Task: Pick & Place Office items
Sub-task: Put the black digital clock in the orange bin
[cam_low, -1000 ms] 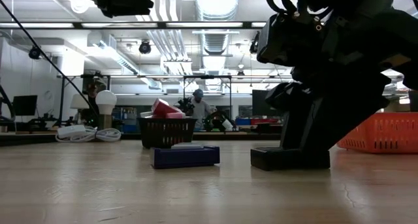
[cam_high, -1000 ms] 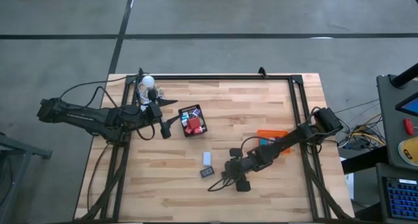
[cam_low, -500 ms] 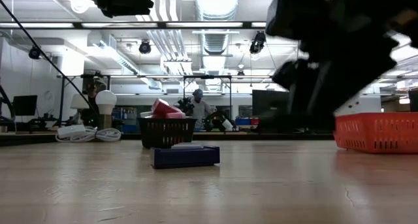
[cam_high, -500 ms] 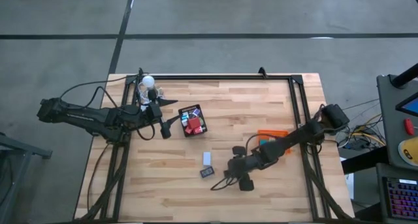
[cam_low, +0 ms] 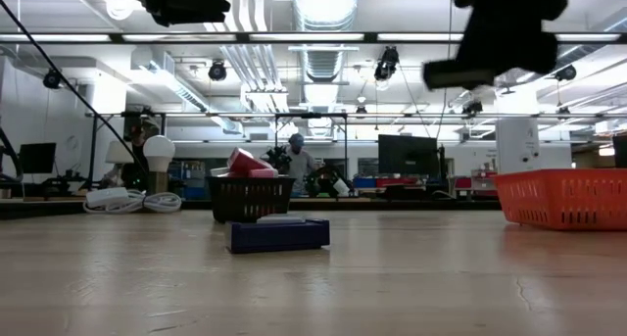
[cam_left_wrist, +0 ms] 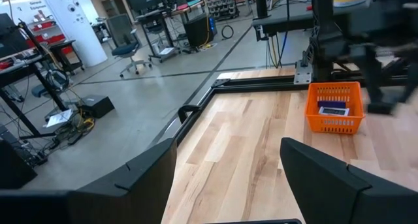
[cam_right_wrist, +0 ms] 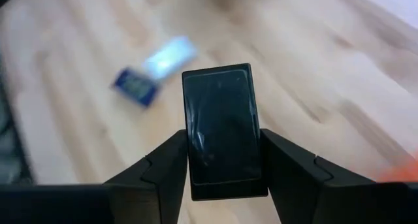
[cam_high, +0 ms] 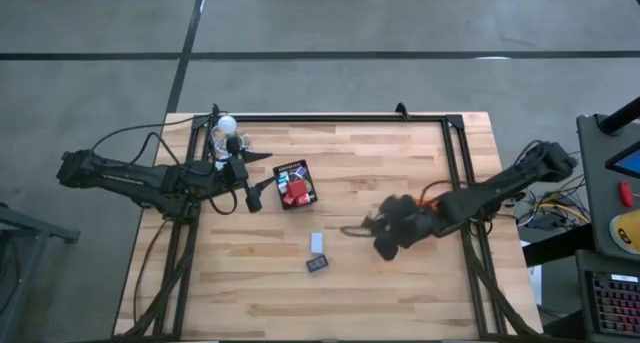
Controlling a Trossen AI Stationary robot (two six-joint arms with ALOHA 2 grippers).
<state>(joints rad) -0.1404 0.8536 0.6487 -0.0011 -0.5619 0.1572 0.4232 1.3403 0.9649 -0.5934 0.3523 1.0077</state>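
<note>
Right gripper [cam_right_wrist: 222, 160]: right of centre in the high view, raised above the table [cam_high: 400, 163]; fingers [cam_right_wrist: 160, 168] clamped on the two long sides of a black rectangle.
Black rectangle [cam_right_wrist: 222, 129]: flat, held off the table; long axis ran up the right wrist frame, in line with the fingers, its far end pointing away from the wrist.
Blue item [cam_high: 317, 265]: lower centre of the high view, flat on the wood, long axis about left-right.
White item [cam_high: 317, 242]: just above the blue item, long axis up-down.
Black mesh tray [cam_high: 295, 183]: upper centre-left, holding red [cam_high: 294, 192] and other small pieces.
Orange tray [cam_low: 561, 198]: right edge of the low view; two flat pieces inside.
Left gripper [cam_high: 252, 195]: left of the mesh tray, jaws apart, holding nothing.
</note>
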